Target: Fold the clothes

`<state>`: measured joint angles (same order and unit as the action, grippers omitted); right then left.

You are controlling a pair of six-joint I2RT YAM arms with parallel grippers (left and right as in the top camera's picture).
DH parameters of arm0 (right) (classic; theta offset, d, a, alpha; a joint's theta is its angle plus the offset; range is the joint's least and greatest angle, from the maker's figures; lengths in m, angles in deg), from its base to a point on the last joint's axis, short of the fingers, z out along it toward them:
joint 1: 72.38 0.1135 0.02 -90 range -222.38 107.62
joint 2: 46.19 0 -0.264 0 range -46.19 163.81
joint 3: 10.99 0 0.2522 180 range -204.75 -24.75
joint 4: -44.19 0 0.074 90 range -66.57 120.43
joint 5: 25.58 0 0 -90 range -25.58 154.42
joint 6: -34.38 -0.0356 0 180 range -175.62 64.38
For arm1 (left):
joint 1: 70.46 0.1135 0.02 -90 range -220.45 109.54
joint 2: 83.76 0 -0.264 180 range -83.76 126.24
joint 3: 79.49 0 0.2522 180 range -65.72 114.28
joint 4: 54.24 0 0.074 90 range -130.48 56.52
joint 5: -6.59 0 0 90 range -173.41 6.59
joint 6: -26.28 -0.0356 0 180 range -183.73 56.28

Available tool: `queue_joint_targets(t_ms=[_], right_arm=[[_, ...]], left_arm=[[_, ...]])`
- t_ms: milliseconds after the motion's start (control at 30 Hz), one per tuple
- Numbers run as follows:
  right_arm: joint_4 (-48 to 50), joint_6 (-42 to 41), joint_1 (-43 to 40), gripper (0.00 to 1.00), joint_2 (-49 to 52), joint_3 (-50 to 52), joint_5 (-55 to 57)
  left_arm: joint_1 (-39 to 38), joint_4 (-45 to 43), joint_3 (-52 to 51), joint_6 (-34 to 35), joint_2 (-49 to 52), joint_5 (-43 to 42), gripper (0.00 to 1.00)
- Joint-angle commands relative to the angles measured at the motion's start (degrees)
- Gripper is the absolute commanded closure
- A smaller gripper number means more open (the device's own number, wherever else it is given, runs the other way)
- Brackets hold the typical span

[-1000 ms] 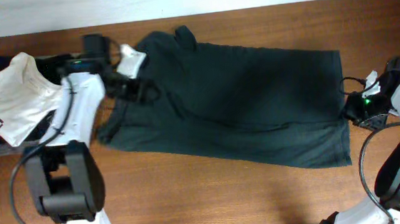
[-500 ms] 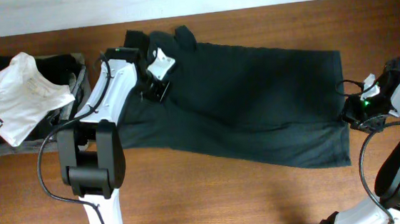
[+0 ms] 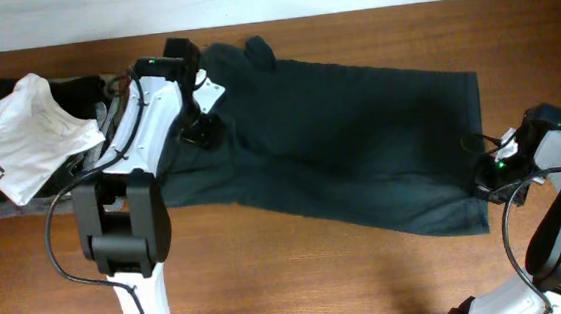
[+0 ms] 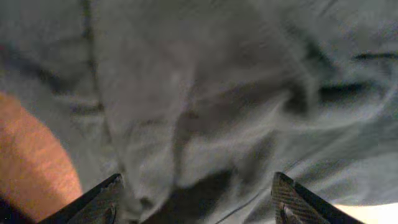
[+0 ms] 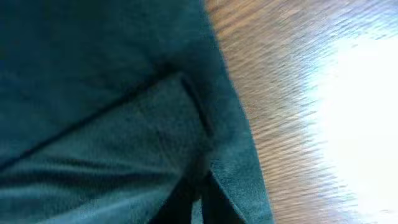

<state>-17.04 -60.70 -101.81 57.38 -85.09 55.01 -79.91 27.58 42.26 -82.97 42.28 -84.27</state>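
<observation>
On the tabletop (image 3: 320, 274) a large dark green garment (image 3: 360, 141) lies spread flat, running from left of centre almost to the right edge; its surface shows shallow creases, and a bunched part sits at its top left end, near the far edge of the tabletop

At the far left a pile holds a crumpled white piece (image 3: 19, 142) on top of dark pieces (image 3: 77, 93); the pile lies just beside the left arm and apart from the green garment

Left tool (image 3: 201, 133): positioned over the upper left part of the green garment, pointing down at the fabric; in the wrist view its fingertips (image 4: 109, 199) stand wide apart, with wrinkled fabric filling the space between and beyond them; whether the tips touch the cloth cannot be told

Right tool (image 3: 483, 176): positioned at the right hem of the green garment, near its lower right corner; the jaws are closed, and in the wrist view the dark tips meet on the hem, where the fabric edge is folded over; bare wood shows to the right of the hem
</observation>
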Motion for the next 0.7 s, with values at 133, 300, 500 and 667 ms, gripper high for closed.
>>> queue_joint_targets(t_ms=[133, 300, 500, 667], right_arm=[[-8.52, -1.25, -4.68, 0.53, -0.98, -15.21, -2.97], [-22.73, -0.94, -2.58, 0.48, -9.05, -28.17, -16.33], [-19.37, -6.05, 0.68, 0.9, -8.33, -5.33, -5.35], [-5.95, -13.55, -0.66, 0.94, -8.33, 8.02, -5.16]], left_arm=[[4.72, 5.57, 4.66, 3.58, -0.07, -4.74, 0.25], [4.24, 13.31, 24.9, 4.31, -0.07, -13.27, 0.24], [7.89, 24.04, 14.01, 12.94, 0.07, -13.33, 0.56], [8.35, 21.7, 3.5, 13.66, 0.04, -11.63, 0.97]])
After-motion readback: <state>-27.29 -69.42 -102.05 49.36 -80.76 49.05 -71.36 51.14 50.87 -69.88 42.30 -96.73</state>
